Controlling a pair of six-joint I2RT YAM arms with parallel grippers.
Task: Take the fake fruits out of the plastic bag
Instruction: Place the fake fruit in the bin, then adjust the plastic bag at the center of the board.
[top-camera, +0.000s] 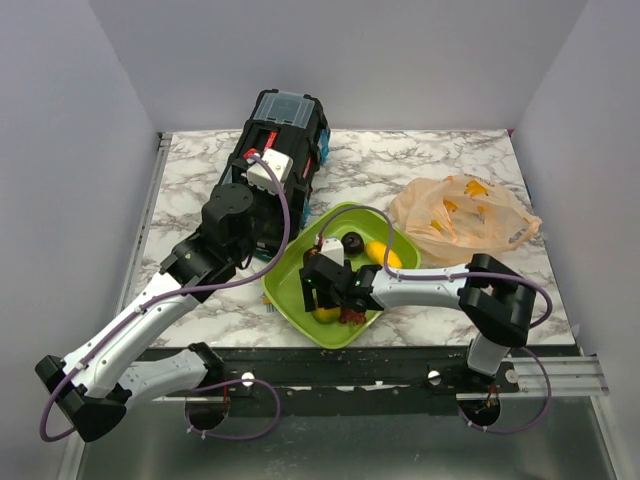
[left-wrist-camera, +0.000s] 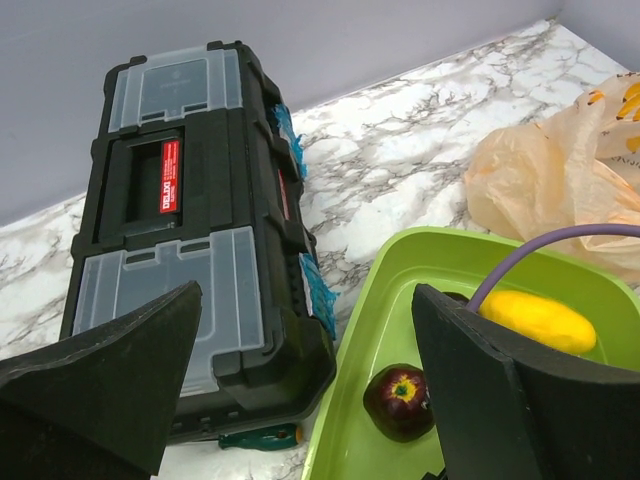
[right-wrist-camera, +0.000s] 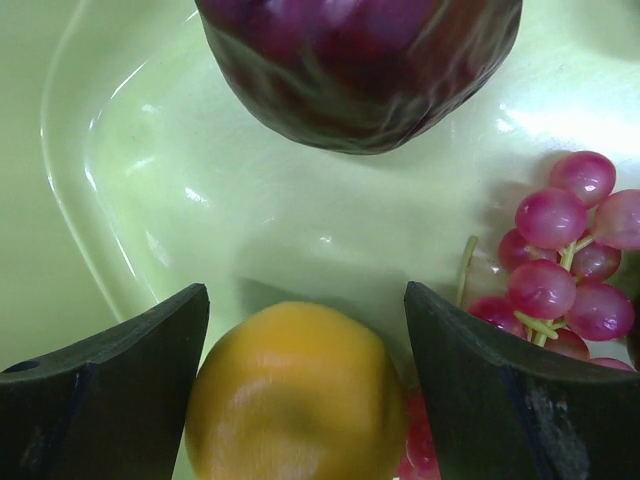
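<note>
The peach-orange plastic bag (top-camera: 463, 215) lies at the right rear with yellow designs printed on it; it also shows in the left wrist view (left-wrist-camera: 560, 180). The green tray (top-camera: 300, 265) holds a maroon fruit (top-camera: 352, 242), a yellow oval one (top-camera: 383, 254) and a red grape bunch (top-camera: 352, 318). My right gripper (top-camera: 325, 290) is low in the tray's near corner, open (right-wrist-camera: 307, 295), its jaws either side of a small orange fruit (right-wrist-camera: 295, 395). Another maroon fruit (right-wrist-camera: 360, 70) and the grapes (right-wrist-camera: 560, 260) lie close by. My left gripper (top-camera: 275, 180) is open and empty (left-wrist-camera: 308, 292), held high above the toolbox's near end.
A black toolbox (top-camera: 280, 150) with clear lid panels stands left of the tray, almost touching it (left-wrist-camera: 190, 250). A teal-handled tool (left-wrist-camera: 255, 437) lies at its near end. A purple cable (left-wrist-camera: 540, 245) crosses above the tray. Grey walls enclose the marble table on three sides.
</note>
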